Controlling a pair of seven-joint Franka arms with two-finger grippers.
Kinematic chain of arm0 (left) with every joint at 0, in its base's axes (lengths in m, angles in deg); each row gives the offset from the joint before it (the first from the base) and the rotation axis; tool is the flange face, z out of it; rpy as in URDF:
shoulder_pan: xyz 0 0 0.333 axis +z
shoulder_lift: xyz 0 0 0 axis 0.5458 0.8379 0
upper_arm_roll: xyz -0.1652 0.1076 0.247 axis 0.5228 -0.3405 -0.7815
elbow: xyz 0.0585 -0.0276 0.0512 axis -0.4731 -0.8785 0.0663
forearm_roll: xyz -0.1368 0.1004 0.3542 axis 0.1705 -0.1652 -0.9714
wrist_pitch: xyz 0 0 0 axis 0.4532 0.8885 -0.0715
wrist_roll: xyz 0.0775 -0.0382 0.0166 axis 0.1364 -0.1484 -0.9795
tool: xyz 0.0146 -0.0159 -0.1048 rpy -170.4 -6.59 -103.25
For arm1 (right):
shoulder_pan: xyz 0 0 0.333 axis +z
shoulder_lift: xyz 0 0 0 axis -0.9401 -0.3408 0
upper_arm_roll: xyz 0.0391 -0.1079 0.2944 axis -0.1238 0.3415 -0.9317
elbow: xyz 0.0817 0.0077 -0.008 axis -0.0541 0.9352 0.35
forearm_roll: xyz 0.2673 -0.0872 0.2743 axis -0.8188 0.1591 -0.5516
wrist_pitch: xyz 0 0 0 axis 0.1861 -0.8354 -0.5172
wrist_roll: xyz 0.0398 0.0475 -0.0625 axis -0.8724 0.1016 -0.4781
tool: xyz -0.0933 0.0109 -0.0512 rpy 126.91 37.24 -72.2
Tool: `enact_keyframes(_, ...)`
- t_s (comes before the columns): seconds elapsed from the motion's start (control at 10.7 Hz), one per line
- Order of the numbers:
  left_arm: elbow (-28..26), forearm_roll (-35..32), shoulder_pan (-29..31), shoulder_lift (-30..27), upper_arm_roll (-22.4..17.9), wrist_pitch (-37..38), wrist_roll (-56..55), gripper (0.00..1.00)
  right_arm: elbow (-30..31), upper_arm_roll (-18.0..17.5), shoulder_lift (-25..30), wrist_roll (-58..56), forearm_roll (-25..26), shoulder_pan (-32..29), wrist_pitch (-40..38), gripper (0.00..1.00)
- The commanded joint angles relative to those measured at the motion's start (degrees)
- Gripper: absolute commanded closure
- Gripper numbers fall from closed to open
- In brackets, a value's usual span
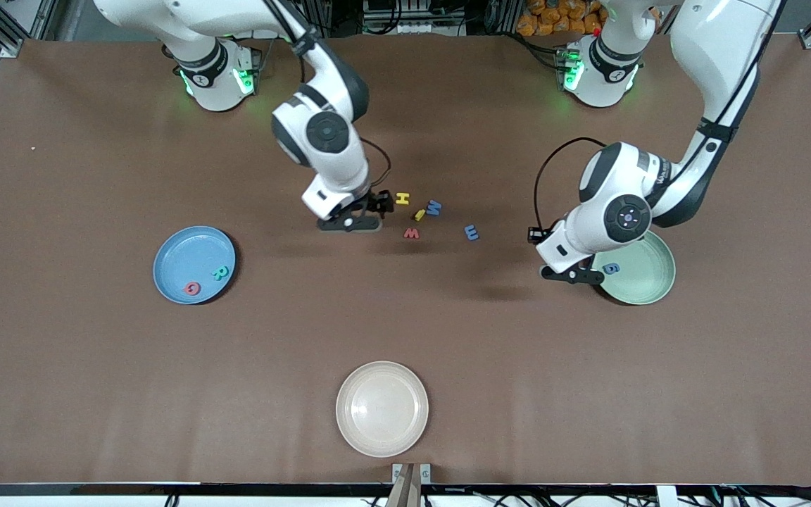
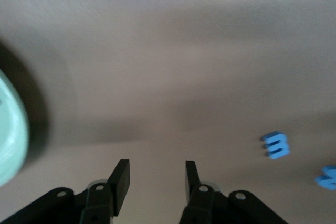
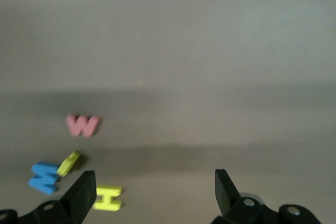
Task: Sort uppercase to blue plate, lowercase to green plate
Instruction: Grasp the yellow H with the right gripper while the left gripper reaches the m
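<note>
Four letters lie on the table beside the spread, empty right pincer (image 1: 350,224); yellow H (image 1: 402,198) is closest. The left pincer (image 1: 574,276), part spread and empty, hangs by the green plate (image 1: 648,278).

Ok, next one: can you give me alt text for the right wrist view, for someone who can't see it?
The right gripper hangs open and empty over bare brown table. Beside one fingertip lies a yellow H, with a blue W, a small yellow letter and a red w clustered close by.
</note>
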Motion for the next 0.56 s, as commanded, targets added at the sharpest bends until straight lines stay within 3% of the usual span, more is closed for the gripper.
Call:
enact_keyframes(0.0, -0.1, 3.6, -1.6, -1.3, 0.4, 0.7, -7.7, 0.49, -0.3, 0.5, -2.2, 5.8, 0.3, 4.1, 3.1, 0.00)
enact_keyframes(0.37, 0.7, 4.3, -5.6, -0.8, 0.4, -1.2, -16.3, 0.49, -0.3, 0.5, -5.5, 11.1, 1.0, 8.4, 6.2, 0.00)
enact_keyframes(0.47, 0.7, 4.3, -6.4, -0.6, 0.4, -1.9, -18.1, 0.49, -0.3, 0.5, -6.7, 12.7, 3.1, 9.0, 7.3, 0.00)
